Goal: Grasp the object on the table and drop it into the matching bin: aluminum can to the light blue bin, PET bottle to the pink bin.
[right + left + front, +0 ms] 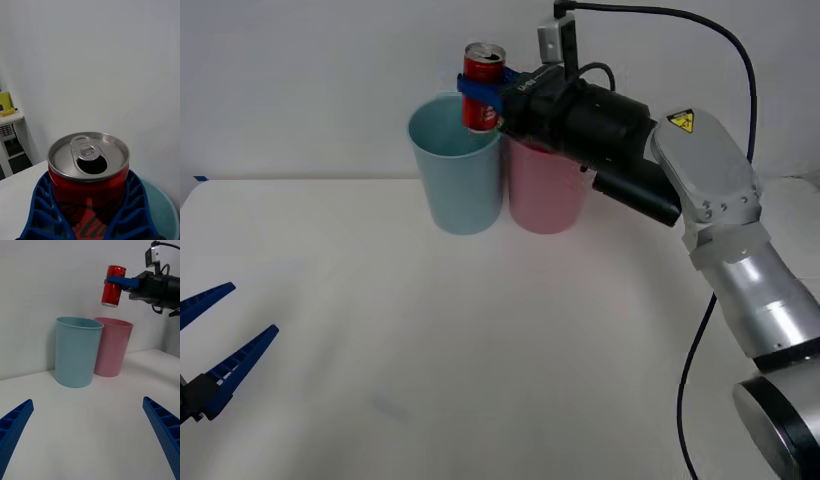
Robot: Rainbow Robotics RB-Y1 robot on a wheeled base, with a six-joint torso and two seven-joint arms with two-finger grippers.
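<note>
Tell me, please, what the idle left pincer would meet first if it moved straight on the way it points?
Probably the light blue bin: from the open left pincer, that bin stands nearly dead ahead across bare table, with the pink bin just beside it. Depth is uncertain, so it might pass between them.

Right tool holds can above bins
</note>
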